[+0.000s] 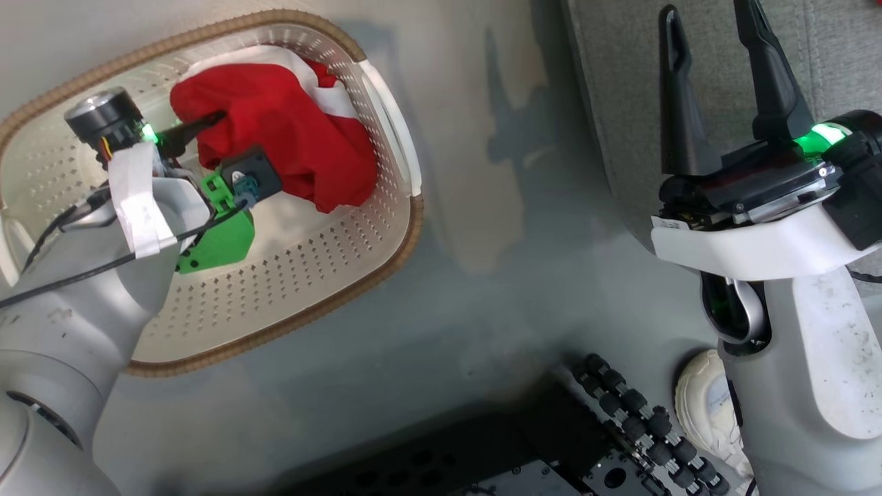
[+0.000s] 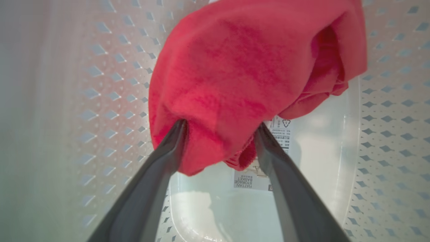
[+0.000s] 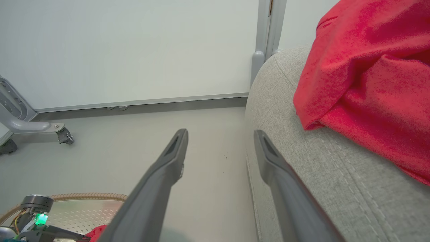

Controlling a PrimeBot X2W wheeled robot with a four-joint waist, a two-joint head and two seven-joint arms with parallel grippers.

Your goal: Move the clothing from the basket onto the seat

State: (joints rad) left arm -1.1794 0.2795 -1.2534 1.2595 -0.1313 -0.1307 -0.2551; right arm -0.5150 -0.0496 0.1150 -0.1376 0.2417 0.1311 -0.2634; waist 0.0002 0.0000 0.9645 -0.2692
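Looking down from the head camera, I see the left arm reaching into the basket [image 1: 411,227], which stands on the grey floor [image 1: 482,289] to the left of the seat [image 3: 302,168]. A bunched red garment [image 1: 289,131] with a white stripe showing at its top lies in the basket's far end, against the wall next to the handle.

Through the left wrist camera, the left gripper [image 2: 221,129] has its jaws spread wide, with a fold of that red fabric between the two dark fingers. Both tips press into the cloth on either side, but the jaws aren't pinched together on it. Below the fabric I can read part of a paper label [image 2: 255,178] on the basket's bottom.

The right gripper [image 3: 221,141] hangs at the seat's rounded edge, jaws spread and nothing between them; one finger lies over the floor, the other over the grey upholstery. A second red garment [image 3: 376,77] lies crumpled on the seat, near that gripper but apart from it. Past the fingers stands a pale wall panel [image 3: 134,50], and a wheeled metal leg [image 3: 63,134] sits on the floor to the left.
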